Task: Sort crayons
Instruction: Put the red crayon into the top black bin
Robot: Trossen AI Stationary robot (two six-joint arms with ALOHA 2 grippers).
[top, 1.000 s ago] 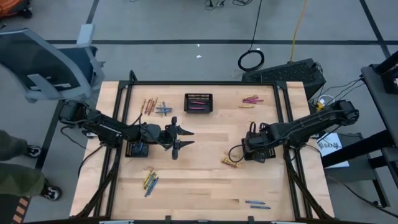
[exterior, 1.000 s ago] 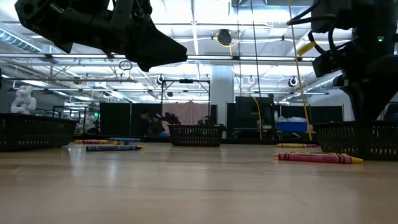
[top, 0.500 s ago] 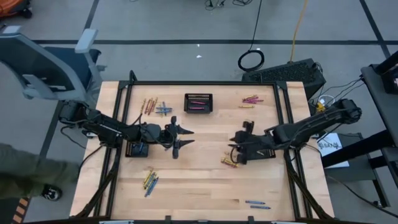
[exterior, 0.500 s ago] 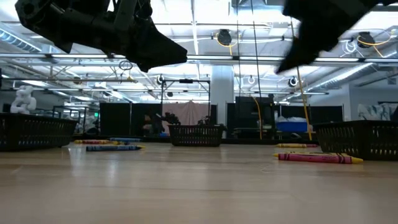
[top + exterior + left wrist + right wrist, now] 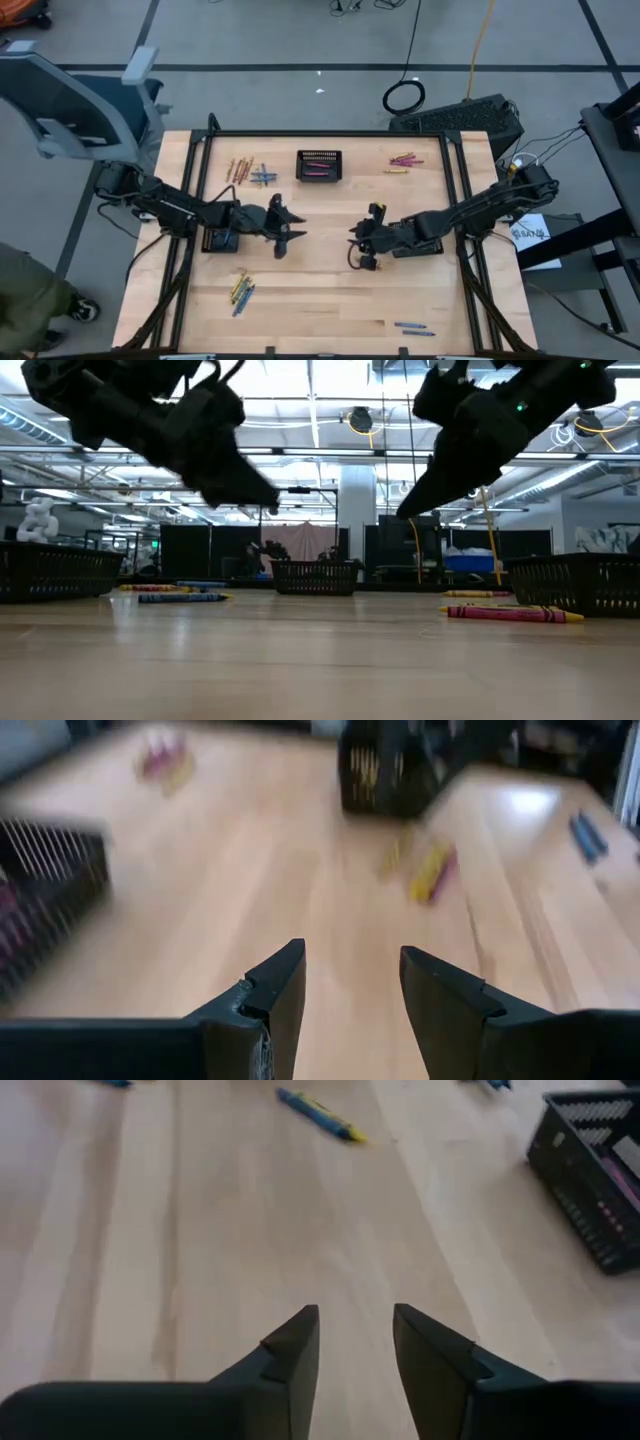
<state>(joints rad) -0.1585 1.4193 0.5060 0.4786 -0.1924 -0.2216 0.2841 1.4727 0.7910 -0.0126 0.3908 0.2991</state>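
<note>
Now I see the right gripper (image 5: 357, 243) open and empty, just beside the thin yellow and pink crayons (image 5: 368, 262) on the wooden table (image 5: 330, 300); my left gripper (image 5: 291, 232), also open, holds nothing.

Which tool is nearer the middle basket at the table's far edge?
Left. The left tool is just in front of the middle basket, slightly left; the right tool is farther off to its right.

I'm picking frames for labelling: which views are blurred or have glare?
Left wrist view: table and crayons smeared by blur, a glare patch on the wood. Right wrist view: sharp. Low view: both arms are dark silhouettes against bright ceiling lights. High view: evenly lit.
</note>
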